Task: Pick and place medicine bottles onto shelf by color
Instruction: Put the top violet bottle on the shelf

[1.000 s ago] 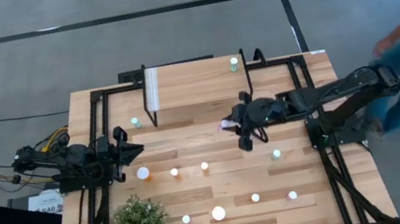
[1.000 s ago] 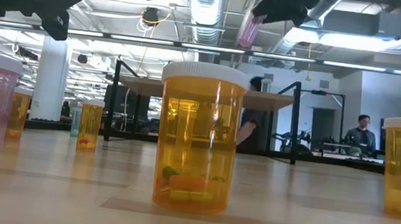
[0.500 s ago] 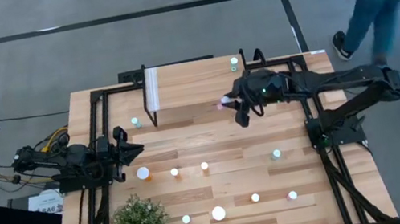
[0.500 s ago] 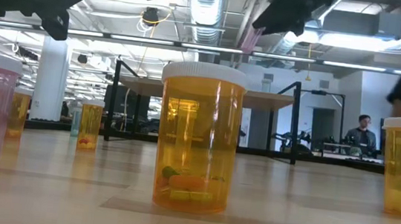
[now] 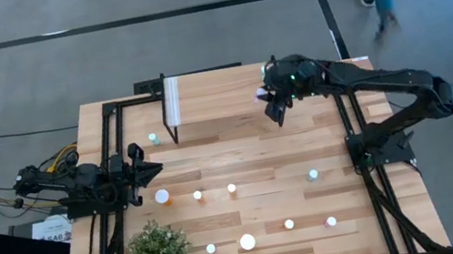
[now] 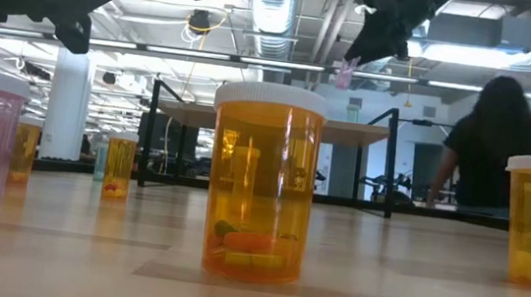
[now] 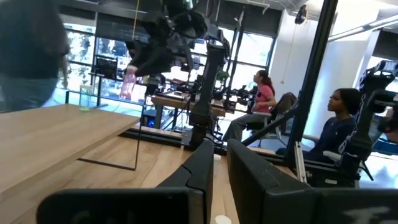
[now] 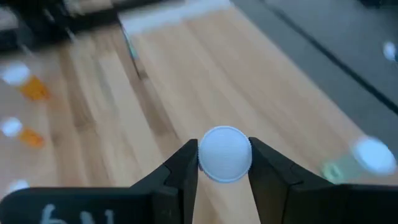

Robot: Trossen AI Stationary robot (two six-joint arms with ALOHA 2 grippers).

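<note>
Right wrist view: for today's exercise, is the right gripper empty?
No, the right gripper is shut on a white-capped bottle, one dark finger at each side of its cap, above the shelf.

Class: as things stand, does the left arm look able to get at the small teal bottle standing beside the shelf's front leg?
Probably yes: the left gripper, shut and empty, rests just below the teal bottle, with bare tabletop between them.

Both arms are matte black, built of chunky jointed links, each bolted to a black metal frame. The left arm (image 5: 80, 187) trails yellow and orange cables at its base, while the right arm (image 5: 386, 86) is stretched out. White lettering marks the right gripper (image 8: 224, 163), whose fingers (image 8: 180, 171) are dark wedges.
</note>
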